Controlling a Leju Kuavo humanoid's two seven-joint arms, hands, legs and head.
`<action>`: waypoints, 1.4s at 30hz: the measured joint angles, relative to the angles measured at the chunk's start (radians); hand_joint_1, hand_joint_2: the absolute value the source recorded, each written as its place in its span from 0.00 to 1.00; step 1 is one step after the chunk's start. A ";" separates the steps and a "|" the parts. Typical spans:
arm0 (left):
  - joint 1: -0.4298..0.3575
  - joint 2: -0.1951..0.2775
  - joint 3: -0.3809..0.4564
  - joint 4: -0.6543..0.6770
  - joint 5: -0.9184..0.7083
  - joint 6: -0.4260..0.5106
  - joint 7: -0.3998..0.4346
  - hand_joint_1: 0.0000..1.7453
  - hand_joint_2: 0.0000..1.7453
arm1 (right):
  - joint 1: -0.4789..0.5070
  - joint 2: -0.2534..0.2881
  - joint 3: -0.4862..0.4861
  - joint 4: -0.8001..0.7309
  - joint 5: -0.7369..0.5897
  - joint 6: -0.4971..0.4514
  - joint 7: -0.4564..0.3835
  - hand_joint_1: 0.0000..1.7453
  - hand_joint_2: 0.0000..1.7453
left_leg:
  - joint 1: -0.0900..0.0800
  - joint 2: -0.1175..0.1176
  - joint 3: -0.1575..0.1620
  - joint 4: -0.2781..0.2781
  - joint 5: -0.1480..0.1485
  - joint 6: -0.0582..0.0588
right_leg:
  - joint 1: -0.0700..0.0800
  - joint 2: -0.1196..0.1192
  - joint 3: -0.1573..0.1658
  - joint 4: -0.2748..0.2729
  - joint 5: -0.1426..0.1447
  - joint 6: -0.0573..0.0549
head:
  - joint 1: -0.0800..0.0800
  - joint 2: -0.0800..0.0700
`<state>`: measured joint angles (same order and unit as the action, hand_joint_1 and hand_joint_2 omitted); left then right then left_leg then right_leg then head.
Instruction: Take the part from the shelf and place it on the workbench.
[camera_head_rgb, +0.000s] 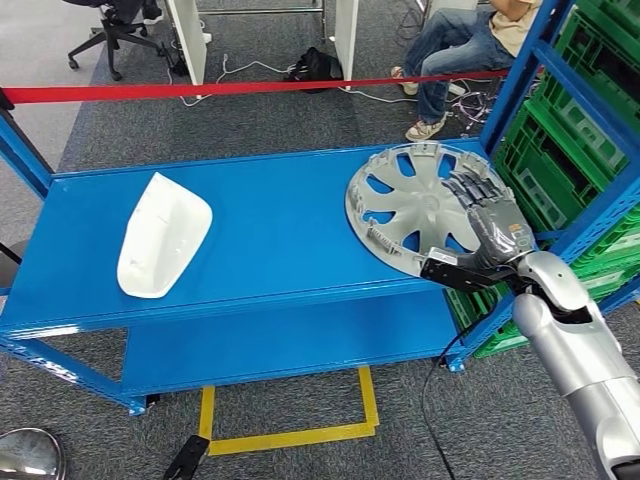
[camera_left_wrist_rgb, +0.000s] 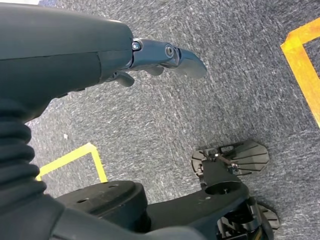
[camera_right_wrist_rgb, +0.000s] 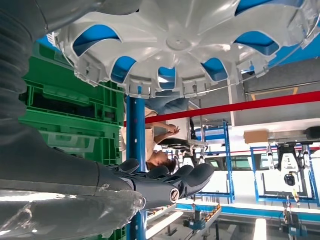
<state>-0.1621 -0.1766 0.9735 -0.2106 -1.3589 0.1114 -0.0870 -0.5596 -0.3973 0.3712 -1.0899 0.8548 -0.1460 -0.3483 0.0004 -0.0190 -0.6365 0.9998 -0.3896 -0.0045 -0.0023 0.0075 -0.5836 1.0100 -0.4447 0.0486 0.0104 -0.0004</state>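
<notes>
Two parts on blue shelf (camera_head_rgb: 287, 215): silver wheel cover (camera_head_rgb: 407, 205), white housing (camera_head_rgb: 161, 236). Right hand (camera_head_rgb: 483, 215) over cover, fingers outstretched, grasping nothing. Left hand (camera_left_wrist_rgb: 113, 55) empty, fingers straight.

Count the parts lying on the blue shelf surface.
2. A white molded cover lies toward the left end; a silver wheel cover lies at the right end, under the right hand.

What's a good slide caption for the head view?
Right hand reaches over a silver hubcap on the blue workbench, a white housing part lying opposite.
</notes>
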 joint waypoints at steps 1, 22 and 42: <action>0.000 0.000 0.000 0.000 0.000 0.000 0.000 0.00 1.00 | -0.002 0.002 0.004 0.005 0.000 0.000 0.000 0.00 1.00 | 0.000 0.000 0.000 0.000 0.000 0.000 | 0.000 0.000 0.000 0.000 0.000 0.000 | 0.000 0.000; -0.001 0.000 -0.001 0.000 -0.003 0.000 0.007 0.00 1.00 | -0.091 0.026 0.079 0.132 0.023 0.102 0.013 0.00 1.00 | 0.000 0.000 0.001 -0.001 0.002 -0.001 | 0.000 0.000 0.000 0.001 0.000 0.000 | 0.000 0.000; -0.001 0.000 -0.014 0.000 -0.003 0.000 0.008 0.00 1.00 | -0.126 0.034 0.132 0.208 0.012 0.101 0.009 0.00 1.00 | 0.000 0.000 0.001 -0.001 0.002 -0.001 | 0.000 0.000 0.000 0.001 0.000 0.000 | 0.000 0.000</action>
<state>-0.1627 -0.1766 0.9596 -0.2106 -1.3619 0.1110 -0.0786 -0.6857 -0.3636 0.5034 -0.8822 0.8665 -0.0454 -0.3395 0.0006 -0.0190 -0.6360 0.9988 -0.3880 -0.0058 -0.0021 0.0076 -0.5839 1.0113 -0.4445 0.0484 0.0105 -0.0004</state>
